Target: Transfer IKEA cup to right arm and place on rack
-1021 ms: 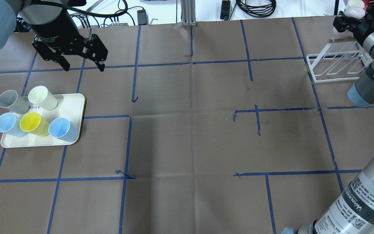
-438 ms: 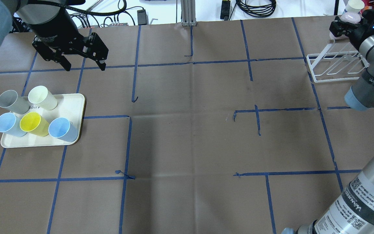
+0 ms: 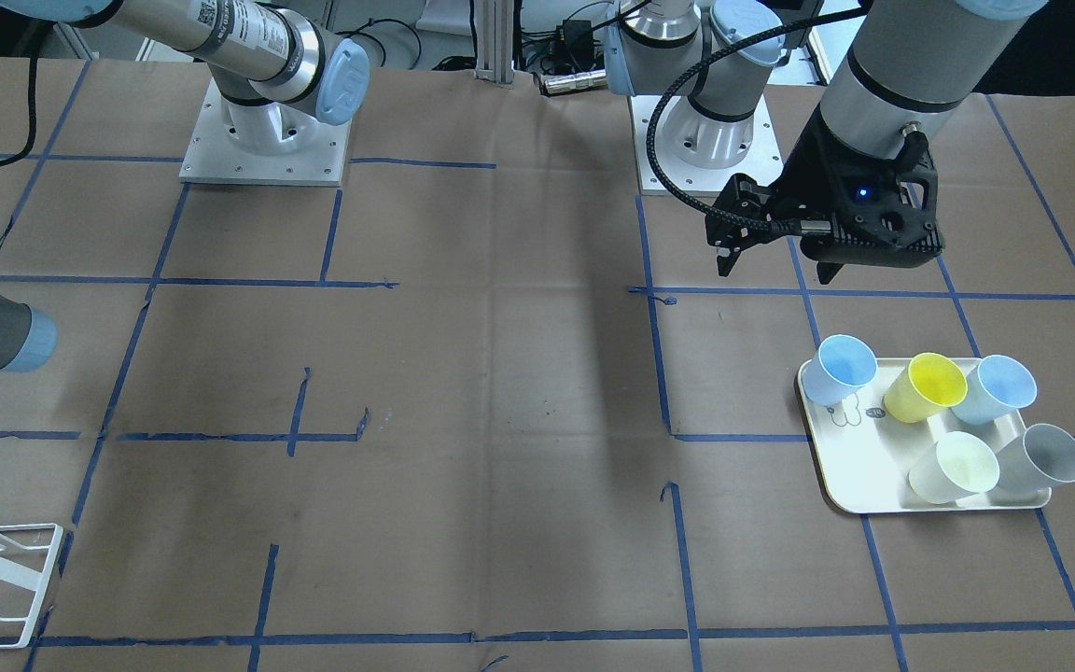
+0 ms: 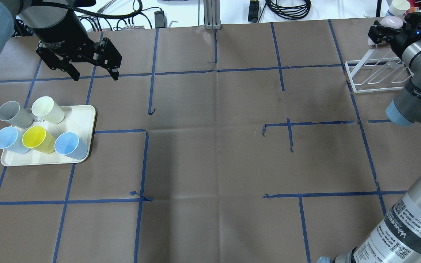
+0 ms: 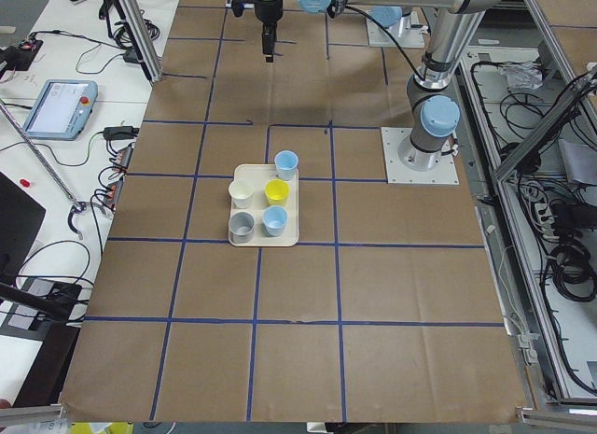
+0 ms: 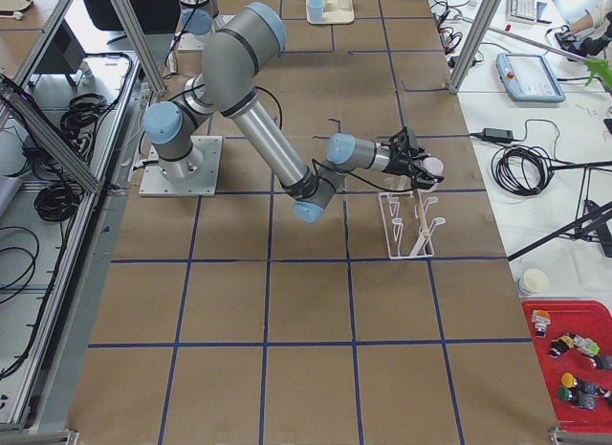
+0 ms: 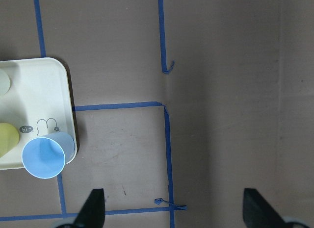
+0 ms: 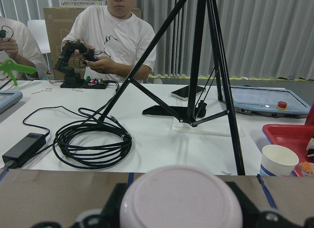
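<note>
Evidently the hand-over is done and placing is the step in hand. The right tool, at the upper right of the overhead frame, is clamped on a pale pink cup, held in the air just above the far end of the rack; the wrist view shows the cup's base between the fingers. The left tool, upper left, hangs with jaws apart and empty beyond the tray, where five cups stand. Next, I judge, the cup must be lined up with a slanted rod, eased down onto it, then let go without knocking the light rack across the worktop.
</note>
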Motion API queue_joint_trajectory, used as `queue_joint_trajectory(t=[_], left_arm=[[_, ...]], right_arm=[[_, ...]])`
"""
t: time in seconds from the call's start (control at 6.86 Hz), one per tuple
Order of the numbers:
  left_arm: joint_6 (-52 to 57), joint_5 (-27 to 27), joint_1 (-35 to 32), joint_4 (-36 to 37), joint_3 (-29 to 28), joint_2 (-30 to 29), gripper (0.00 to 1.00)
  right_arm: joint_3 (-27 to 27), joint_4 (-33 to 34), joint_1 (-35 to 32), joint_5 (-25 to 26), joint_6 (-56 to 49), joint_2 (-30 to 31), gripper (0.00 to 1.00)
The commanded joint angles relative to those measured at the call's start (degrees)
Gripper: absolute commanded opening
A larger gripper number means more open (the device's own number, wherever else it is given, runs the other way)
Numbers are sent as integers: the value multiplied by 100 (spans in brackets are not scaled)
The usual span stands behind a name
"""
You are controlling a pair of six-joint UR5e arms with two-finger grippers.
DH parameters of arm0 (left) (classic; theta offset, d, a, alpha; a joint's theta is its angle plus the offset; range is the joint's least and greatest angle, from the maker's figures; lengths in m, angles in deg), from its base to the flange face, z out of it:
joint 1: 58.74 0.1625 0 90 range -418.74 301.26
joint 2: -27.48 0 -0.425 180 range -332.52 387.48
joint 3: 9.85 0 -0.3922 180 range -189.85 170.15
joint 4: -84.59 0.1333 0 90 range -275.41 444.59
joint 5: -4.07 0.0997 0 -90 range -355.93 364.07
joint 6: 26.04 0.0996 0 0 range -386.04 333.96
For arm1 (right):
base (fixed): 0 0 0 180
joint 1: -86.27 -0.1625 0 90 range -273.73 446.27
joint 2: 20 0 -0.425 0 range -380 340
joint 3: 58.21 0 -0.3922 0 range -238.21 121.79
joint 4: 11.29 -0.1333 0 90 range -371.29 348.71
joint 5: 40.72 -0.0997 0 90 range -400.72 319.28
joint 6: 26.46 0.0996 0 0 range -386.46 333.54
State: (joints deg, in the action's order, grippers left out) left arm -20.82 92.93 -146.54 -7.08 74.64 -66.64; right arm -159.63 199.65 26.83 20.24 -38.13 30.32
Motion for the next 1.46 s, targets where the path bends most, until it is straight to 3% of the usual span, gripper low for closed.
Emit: queue_joint_trajectory(t=[0.0,0.58,0.73,1.31], left_arm=[[-13,0,0,0,15,17,99],[-22,0,0,0,24,17,99],[-30,0,0,0,24,17,99],[-13,0,0,0,24,25,99]], right_arm=[[16,-18,2,4,113,4,99],[243,-53,2,30,122,82,99],[462,-445,-50,30,113,196,99],[544,-1072,-637,13,113,1162,100]])
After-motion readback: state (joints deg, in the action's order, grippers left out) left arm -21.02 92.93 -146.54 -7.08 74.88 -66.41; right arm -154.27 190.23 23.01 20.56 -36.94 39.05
